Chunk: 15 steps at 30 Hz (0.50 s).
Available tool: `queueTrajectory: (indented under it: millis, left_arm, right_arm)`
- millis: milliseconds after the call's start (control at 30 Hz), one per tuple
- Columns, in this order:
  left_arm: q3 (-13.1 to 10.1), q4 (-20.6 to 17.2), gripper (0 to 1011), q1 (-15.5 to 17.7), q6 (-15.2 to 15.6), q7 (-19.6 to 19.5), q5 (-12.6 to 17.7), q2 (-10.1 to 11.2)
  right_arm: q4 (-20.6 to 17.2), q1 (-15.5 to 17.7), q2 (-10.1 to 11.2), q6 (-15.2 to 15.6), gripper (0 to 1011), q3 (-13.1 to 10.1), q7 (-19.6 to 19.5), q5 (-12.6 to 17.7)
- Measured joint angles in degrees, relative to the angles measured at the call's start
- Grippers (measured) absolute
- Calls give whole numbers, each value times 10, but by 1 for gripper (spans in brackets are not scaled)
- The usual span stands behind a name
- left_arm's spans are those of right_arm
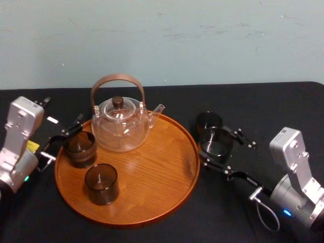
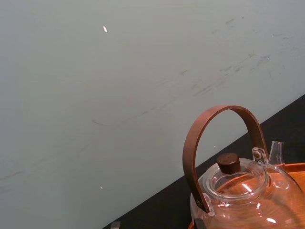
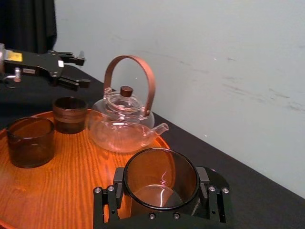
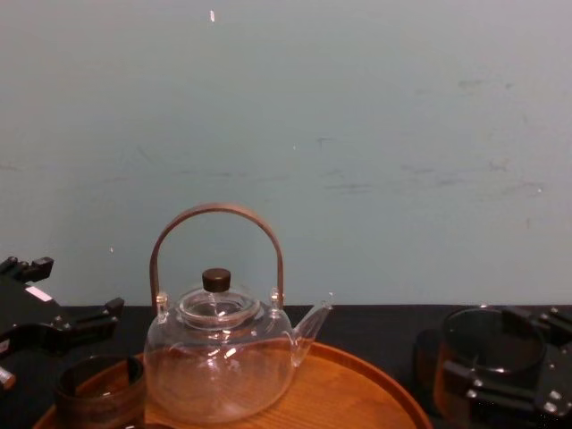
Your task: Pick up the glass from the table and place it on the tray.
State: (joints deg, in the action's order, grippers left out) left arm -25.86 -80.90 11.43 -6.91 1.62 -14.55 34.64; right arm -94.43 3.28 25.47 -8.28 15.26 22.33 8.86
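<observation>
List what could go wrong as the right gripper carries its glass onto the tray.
The right gripper holds the glass close beside a second glass; swinging away could knock it. Carried low, the glass might catch the tray's raised rim. The teapot's spout points toward that side and could be struck. The left gripper sits open at the tray's left edge.

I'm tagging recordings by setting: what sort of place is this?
Probably a robot lab bench, not a home: a black-draped table against a bare scuffed wall, the right gripper holding a glass beside the tray, the left gripper open at its other edge.
</observation>
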Motion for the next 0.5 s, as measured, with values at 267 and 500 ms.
queueTrajectory:
  millis: [267,500]
  left_arm:
    - [0,0,1001,0,0,0,0,0]
    - [0,0,1001,0,0,0,0,0]
  right_arm:
    - [-4,-1,0,-2,912,12,9,-4]
    - [-5,-5,1,-2,912,22,16,-5]
